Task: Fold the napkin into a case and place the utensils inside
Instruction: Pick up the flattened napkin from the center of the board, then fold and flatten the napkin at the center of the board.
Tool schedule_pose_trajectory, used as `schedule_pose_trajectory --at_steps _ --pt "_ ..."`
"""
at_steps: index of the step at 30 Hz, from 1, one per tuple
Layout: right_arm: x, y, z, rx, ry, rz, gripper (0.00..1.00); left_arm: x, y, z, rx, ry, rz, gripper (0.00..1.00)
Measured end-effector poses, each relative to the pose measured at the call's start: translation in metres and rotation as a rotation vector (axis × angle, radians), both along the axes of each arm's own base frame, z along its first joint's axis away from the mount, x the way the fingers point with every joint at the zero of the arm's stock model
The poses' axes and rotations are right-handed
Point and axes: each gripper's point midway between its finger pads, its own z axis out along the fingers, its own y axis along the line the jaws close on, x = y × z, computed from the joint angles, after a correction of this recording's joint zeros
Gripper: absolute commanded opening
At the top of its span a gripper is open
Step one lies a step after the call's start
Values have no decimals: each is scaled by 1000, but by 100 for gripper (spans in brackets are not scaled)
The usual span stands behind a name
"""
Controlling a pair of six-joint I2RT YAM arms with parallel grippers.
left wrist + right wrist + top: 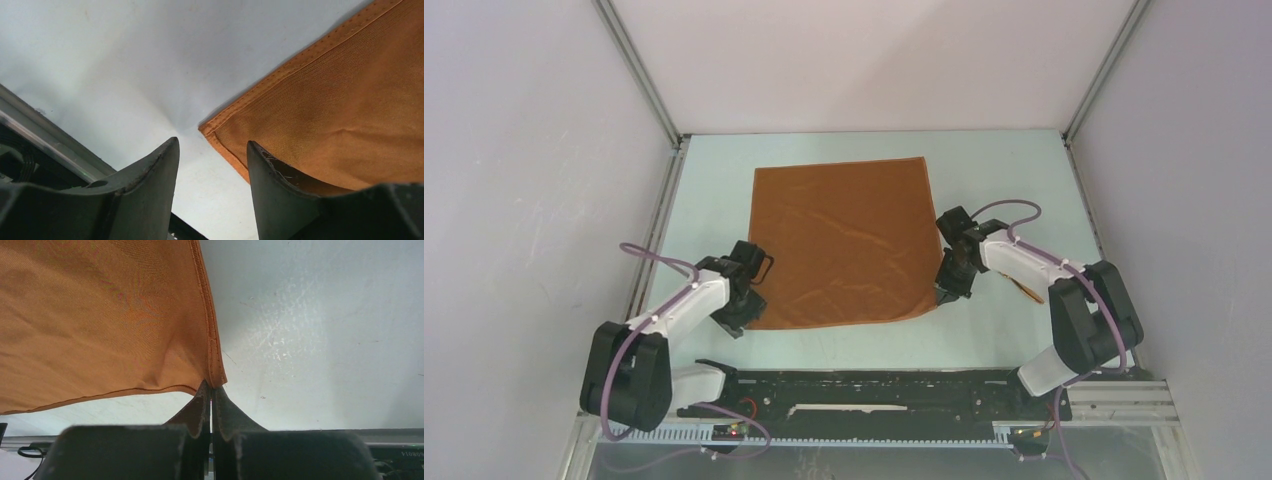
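Nearest you, your left tool (211,146) sits at the near-left corner of the rust-orange, slightly shiny square cloth napkin (844,240). Its jaws stand apart: one finger (155,170) is over the bare pale surface (984,170), the other is over the cloth, and the stitched corner lies between them just ahead of the tips. Nothing is pinched there yet.

Your right tool (211,390) is at the near-right corner with its jaws pressed together on the hem, so that corner is clamped and slightly lifted.

Just beside the right arm a thin golden sliver (1027,291) shows on the surface. It is probably the metal utensils, but the arm hides most of them, so you cannot tell how they lie.

From both tools the napkin spreads away flat and unfolded, with a few soft creases, its far edge well towards the back. Each arm is nearer its own corner.

The coming move likely turns on the left corner being truly inside the gap before you close. No case is formed yet, so the napkin holds nothing
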Motion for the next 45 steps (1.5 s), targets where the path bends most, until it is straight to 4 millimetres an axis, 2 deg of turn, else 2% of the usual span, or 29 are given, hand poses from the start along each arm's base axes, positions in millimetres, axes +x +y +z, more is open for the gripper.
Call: schedule_pose_trajectory --at_steps 5,7,10,12,14,16,17,23,26,28,30,33,34,35,37,39,42,45 --pt "0 -2 2 6 -10 -8 0 6 -1 -5 2 1 3 59" --pt "1 -3 2 8 -11 -11 0 9 -1 -7 0 1 7 53" --pt "1 -3 2 11 -13 -12 0 12 -2 -9 -12 -8 12 37" --pt "0 -3 2 11 -13 -12 0 18 -4 -9 -25 -26 18 34" --pt "0 -3 2 11 -14 -12 0 21 -4 -10 -35 -39 23 21" --pt "0 -3 3 13 -16 -12 0 24 -4 -10 -38 -53 25 3" --pt "0 -3 4 14 -20 -13 0 25 -3 -10 -40 -62 26 0" --pt "2 -3 6 22 -28 -17 0 27 -2 -7 -44 -101 17 0" --pt "7 -3 12 56 -60 -22 0 28 -1 8 -47 -149 -9 0" --pt "13 -3 25 96 -117 -26 0 36 -2 33 -59 -221 -39 0" --pt "22 0 49 152 -217 -14 0 52 -6 72 -80 -335 -79 0" --pt "33 6 100 243 -425 29 0 76 -14 155 -113 -576 -152 0" --pt "33 8 116 268 -486 47 0 78 -15 177 -121 -639 -173 0" --pt "32 9 139 300 -568 71 0 79 -17 208 -128 -725 -200 0" --pt "27 11 183 351 -705 111 0 73 -18 261 -141 -872 -248 0" --pt "17 13 235 408 -864 163 0 59 -20 313 -154 -1021 -302 0" --pt "-13 18 314 504 -1083 254 0 29 -21 370 -168 -1203 -370 0" --pt "-46 14 371 579 -1238 311 0 -5 -20 422 -176 -1387 -420 0"
